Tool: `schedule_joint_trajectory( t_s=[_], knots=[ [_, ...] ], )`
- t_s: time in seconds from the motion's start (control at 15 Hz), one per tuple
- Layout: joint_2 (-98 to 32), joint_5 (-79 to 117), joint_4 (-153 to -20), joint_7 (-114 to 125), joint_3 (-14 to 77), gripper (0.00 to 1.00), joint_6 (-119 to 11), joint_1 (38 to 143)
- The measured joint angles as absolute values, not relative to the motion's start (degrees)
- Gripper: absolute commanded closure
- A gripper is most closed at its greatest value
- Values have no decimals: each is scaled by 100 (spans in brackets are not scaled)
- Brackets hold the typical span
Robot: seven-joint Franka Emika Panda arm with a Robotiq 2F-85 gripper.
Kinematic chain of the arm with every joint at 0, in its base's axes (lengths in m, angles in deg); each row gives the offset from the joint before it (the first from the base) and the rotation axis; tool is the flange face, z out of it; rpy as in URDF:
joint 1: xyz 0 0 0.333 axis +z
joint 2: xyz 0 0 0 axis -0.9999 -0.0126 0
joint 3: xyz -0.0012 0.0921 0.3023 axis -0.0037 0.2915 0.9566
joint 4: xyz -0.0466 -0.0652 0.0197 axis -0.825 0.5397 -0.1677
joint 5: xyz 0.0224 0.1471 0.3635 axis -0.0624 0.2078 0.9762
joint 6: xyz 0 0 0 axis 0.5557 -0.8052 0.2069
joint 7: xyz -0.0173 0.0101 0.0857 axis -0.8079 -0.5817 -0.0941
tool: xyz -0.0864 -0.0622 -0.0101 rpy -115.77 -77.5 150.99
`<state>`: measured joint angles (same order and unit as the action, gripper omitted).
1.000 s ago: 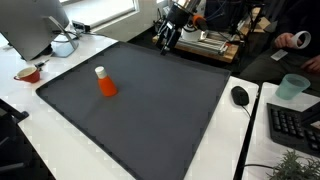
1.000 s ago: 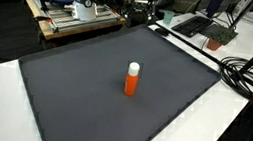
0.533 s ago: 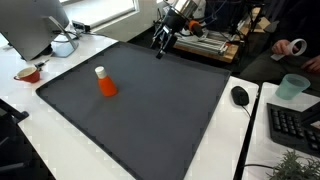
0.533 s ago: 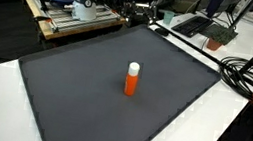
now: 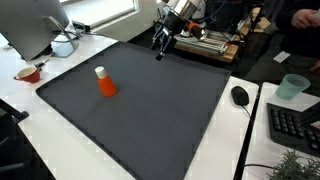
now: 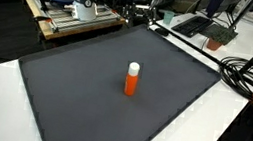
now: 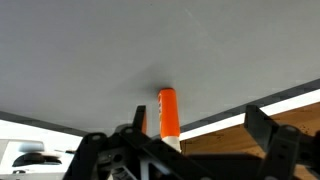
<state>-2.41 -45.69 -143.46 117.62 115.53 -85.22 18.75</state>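
A: The gripper [image 5: 162,46] hovers at the far edge of the dark mat [image 5: 150,110]; jaws spread wide, gripping nothing.
B: And the orange bottle [image 5: 105,84] stands upright on the mat, white cap up; well apart from the gripper.

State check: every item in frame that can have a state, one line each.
orange bottle: upright on the mat, white cap on, untouched
tool: open, empty, at the mat's far edge, apart from the bottle
mat: lying flat
teal cup: upright
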Motion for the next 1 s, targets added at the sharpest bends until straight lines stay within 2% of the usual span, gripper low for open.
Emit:
schedule_joint_trajectory(
  t_s=[0.53, 1.0],
  knots=[
    [-238, -4568, -14322, 11947, 11658, 0, -8533, 1811],
    [-57, -4565, -14068, 12675, 12736, 0, -8532, 677]
  ],
)
